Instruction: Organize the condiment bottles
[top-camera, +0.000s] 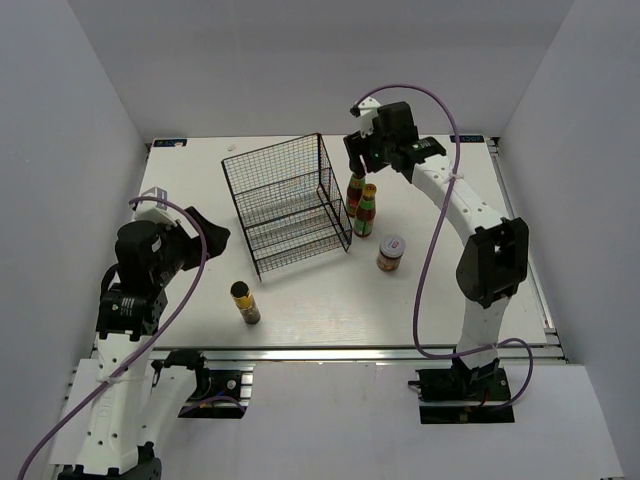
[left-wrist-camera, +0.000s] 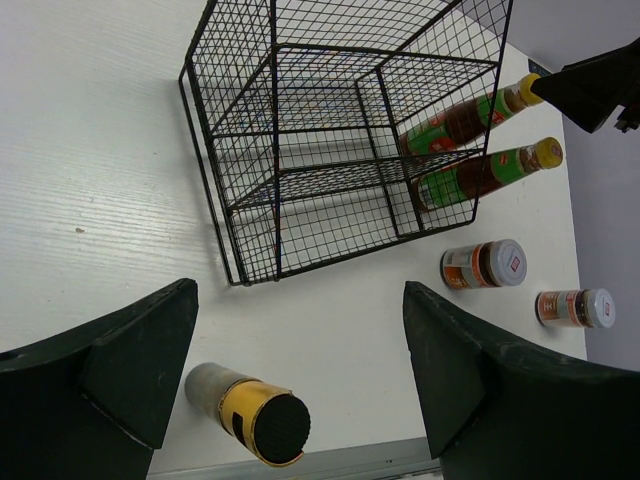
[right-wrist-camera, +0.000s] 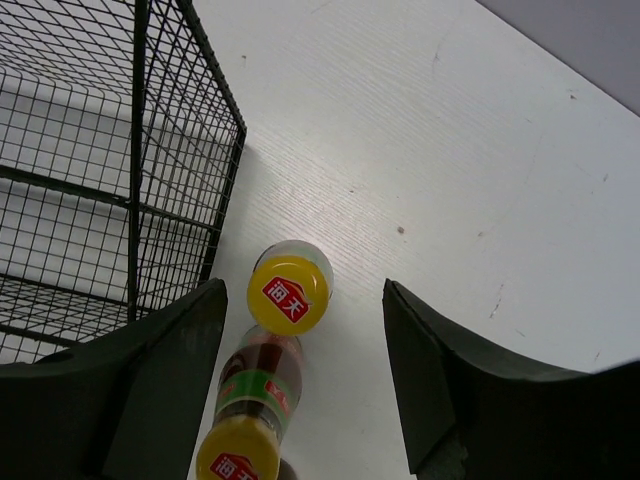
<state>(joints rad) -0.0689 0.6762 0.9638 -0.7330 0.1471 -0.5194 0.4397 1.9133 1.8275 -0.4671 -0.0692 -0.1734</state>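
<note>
The left gripper (top-camera: 197, 237) is hanging with its jaws wide apart and nothing between them. The dark gold-labelled bottle (left-wrist-camera: 251, 412) is standing below it, nearer one finger than the other. The wire rack (left-wrist-camera: 330, 150) is sitting ahead of its fingertips with no bottles in it.

Just off the rack's right end, the two red-sauce bottles (top-camera: 360, 202) are standing upright, so close that they look to be touching. The right gripper (right-wrist-camera: 302, 290) is hovering open directly over one yellow cap (right-wrist-camera: 290, 291), a finger on either side and now closing. The other red-sauce bottle (right-wrist-camera: 243, 440) is leaning in just beside the rack-side finger.

Two white-lidded jars (left-wrist-camera: 485, 265) are waiting further out, well apart from both grippers.

The main risk is in the descent. The rack-side finger is passing between neighbour and rack wire, so it could clip the second bottle and topple it, or snag the mesh. These slim bottles are likely to tip easily, and an off-centre squeeze on the rounded cap could let it slip.
</note>
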